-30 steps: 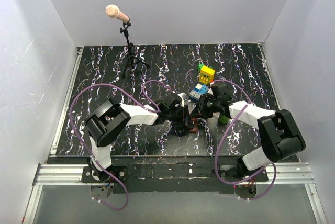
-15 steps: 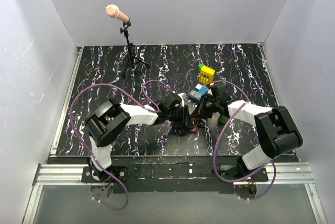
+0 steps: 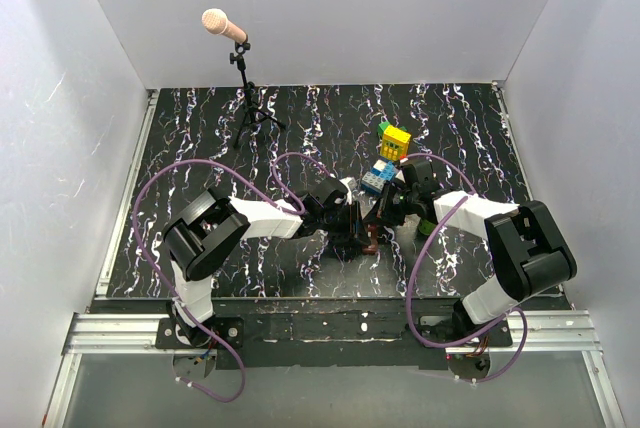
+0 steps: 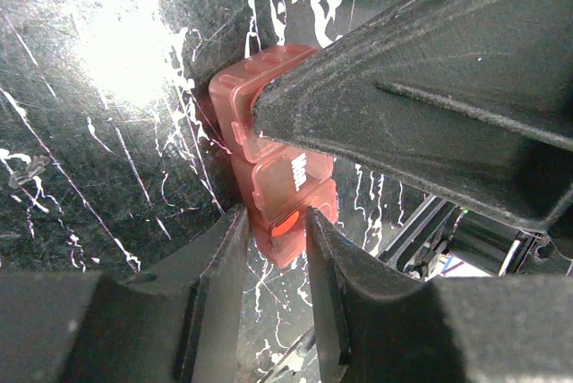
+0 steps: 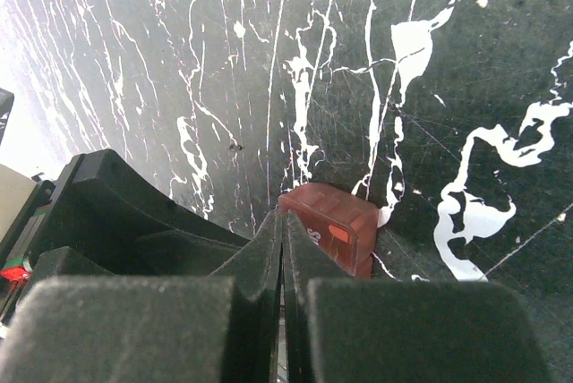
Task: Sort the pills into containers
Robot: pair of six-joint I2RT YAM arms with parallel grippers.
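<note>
Left gripper (image 4: pixel 275 217) clamped across the red-brown box (image 4: pixel 279 177) — right gripper (image 5: pixel 282 219) at its edge.
Box lies on the marbled black table (image 3: pixel 200 148) near the toy brick stack (image 3: pixel 395 143); right fingers are pressed together without a gap — tips touching the box.

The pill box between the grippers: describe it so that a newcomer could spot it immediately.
On the black, white-veined tabletop, find where the left gripper and right gripper meet, near the middle. Between them lies a small translucent red rectangular plastic box; the yellow-and-blue brick stack behind is taller and opaque.
</note>
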